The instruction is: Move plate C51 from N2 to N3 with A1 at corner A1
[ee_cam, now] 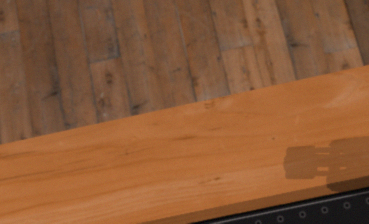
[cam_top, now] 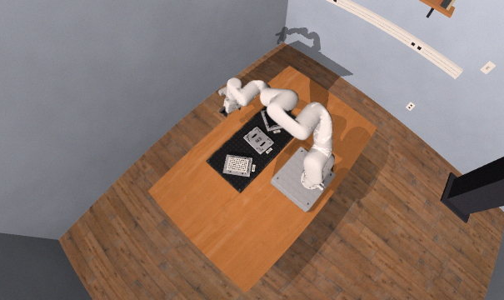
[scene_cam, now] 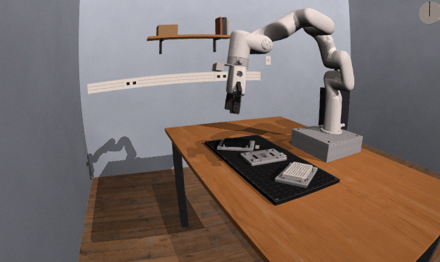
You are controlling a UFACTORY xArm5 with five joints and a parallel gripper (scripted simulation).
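Observation:
A black deck mat point(cam_top: 224, 164) point(scene_cam: 267, 182) point(ee_cam: 335, 210) on the table carries three grey nests in a row. The nearest nest holds a white well plate point(cam_top: 237, 165) point(scene_cam: 297, 170). The middle nest point(cam_top: 258, 140) point(scene_cam: 264, 156) shows a flat grey top with slots. The far nest point(cam_top: 269, 121) point(scene_cam: 236, 145) has a grey rim around a dark middle and is partly under the arm. The labels are too small to read. My gripper point(cam_top: 225, 109) point(scene_cam: 233, 105) is open and empty, high above the table's long edge opposite the arm's base, out to the side of the nests. The wrist view shows no fingers.
Small white signs point(cam_top: 269, 151) stand beside the nests on the arm's side. The arm's grey base block point(cam_top: 293, 183) point(scene_cam: 325, 143) stands beside the mat. The table edge point(ee_cam: 135, 120) runs under the gripper, with wooden floor point(ee_cam: 110, 55) beyond it.

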